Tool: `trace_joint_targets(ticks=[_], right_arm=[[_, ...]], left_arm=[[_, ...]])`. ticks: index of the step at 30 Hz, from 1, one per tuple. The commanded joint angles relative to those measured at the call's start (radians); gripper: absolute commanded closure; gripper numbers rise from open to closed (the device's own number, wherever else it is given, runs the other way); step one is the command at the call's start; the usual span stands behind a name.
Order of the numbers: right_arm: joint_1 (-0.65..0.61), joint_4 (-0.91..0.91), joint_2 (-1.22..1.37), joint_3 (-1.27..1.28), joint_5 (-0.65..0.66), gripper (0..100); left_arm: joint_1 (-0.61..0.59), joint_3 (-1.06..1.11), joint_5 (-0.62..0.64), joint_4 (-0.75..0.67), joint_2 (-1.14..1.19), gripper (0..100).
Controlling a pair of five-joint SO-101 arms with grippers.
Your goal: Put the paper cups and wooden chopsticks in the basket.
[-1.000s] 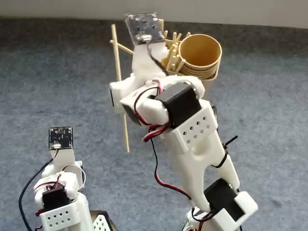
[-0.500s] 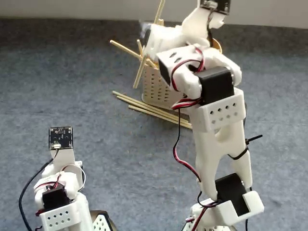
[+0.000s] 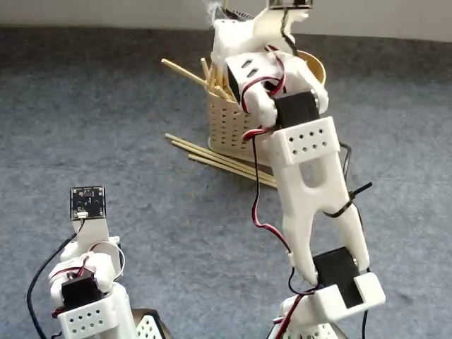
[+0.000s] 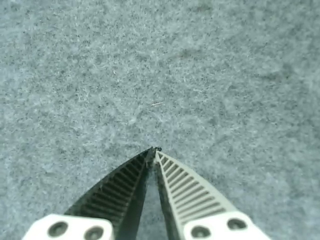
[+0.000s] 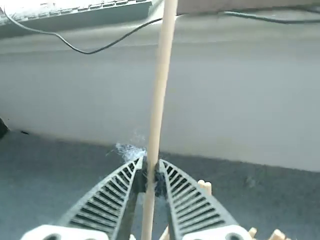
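Ideally, the right gripper [image 5: 151,181], jaws clamped on one upright chopstick [image 5: 160,90] over the basket [image 3: 229,134], lowers its tip inside the rim before opening, lest it join the loose chopsticks [image 3: 212,157] lying beside it.

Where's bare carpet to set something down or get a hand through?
Free: carpet between the loose chopsticks and the left arm; also carpet on the right arm's outer side. Crowded: at the basket, where the right claw holds a chopstick.
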Motion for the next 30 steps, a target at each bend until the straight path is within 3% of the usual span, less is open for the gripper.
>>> trace_joint_targets(ticks=[1, 8, 19, 30], right_arm=[[0.013, -0.101, -0.082, 0.047, 0.129, 99.5], [0.013, -0.311, -0.291, 0.383, 0.133, 99.5], [0.016, -1.017, -0.453, 1.104, 0.135, 99.5], [0.018, -1.061, -0.452, 1.132, 0.138, 99.5]], left_arm=[[-0.007, 0.019, -0.003, 0.005, -0.018, 99], [-0.007, 0.019, -0.003, 0.005, -0.018, 99], [-0.007, 0.019, -0.003, 0.005, -0.018, 99], [-0.008, 0.019, -0.003, 0.005, -0.018, 99]])
